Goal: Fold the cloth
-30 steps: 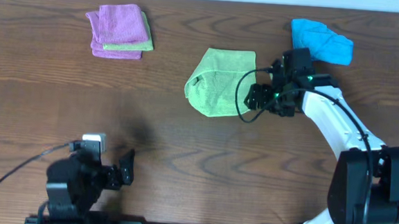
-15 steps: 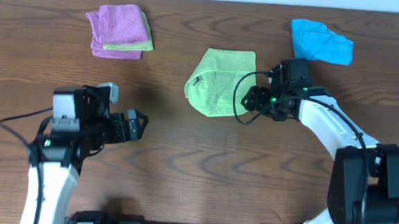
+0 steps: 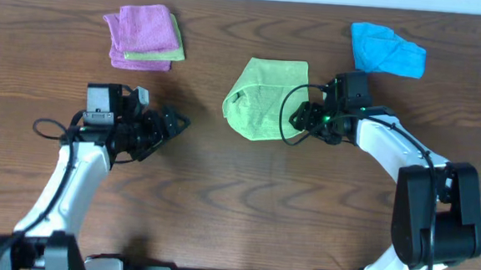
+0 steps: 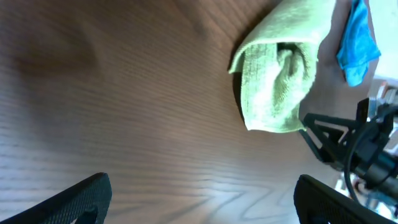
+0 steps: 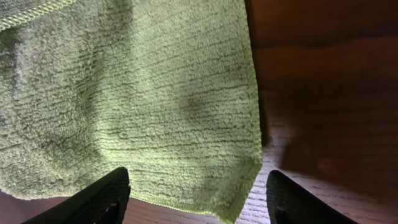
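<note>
A light green cloth (image 3: 264,99) lies partly folded on the table's middle back. It also shows in the left wrist view (image 4: 280,81) and fills the right wrist view (image 5: 130,93). My right gripper (image 3: 298,119) is open at the cloth's right edge, its fingers straddling the near right corner (image 5: 239,208). My left gripper (image 3: 172,124) is open and empty, over bare wood to the left of the cloth, pointing toward it.
A folded stack of a purple cloth (image 3: 145,30) over a green one (image 3: 168,53) lies at the back left. A crumpled blue cloth (image 3: 385,50) lies at the back right, also in the left wrist view (image 4: 357,46).
My left arm has come down from the front left and swung toward the cloth. My right gripper has shifted slightly left toward the cloth's edge.
</note>
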